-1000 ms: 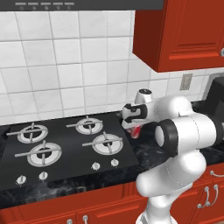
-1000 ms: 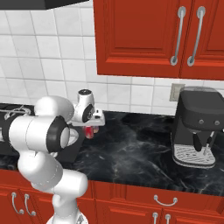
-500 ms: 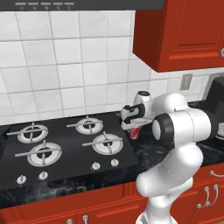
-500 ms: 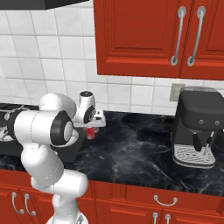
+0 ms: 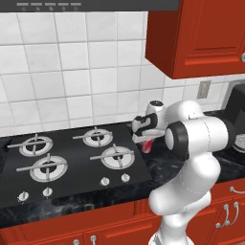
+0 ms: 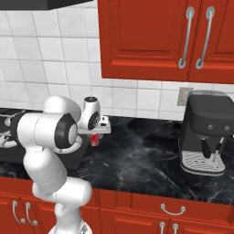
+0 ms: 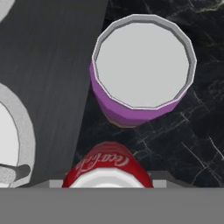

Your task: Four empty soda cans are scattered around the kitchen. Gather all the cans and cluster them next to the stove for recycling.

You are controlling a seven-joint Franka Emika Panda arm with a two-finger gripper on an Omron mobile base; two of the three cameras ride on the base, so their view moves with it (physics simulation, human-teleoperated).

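2 soda cans show in your hand view: a red can (image 7: 108, 168) sits at the bottom edge, right where the hand's fingers would be, and a pink-purple can (image 7: 142, 70) with a silver top stands upright just beyond it on the black marbled bench (image 7: 192, 144). The 2 cans are close together; you cannot tell whether they touch. Both stand just beside the edge of the stove (image 7: 48, 78), whose dark surface and part of 1 silvery burner ring lie to the left in that view.

From the left base view, your hand (image 5: 145, 139) hangs low over the bench just past the right edge of the stove (image 5: 72, 162), closed on the red can (image 5: 148, 145), whose lower part shows beneath it. The right base view shows the same grip, with the red can (image 6: 95, 139) under the hand (image 6: 95, 132). A dark coffee machine (image 6: 208, 137) stands well apart along the bench, below red cabinets (image 6: 164, 41).
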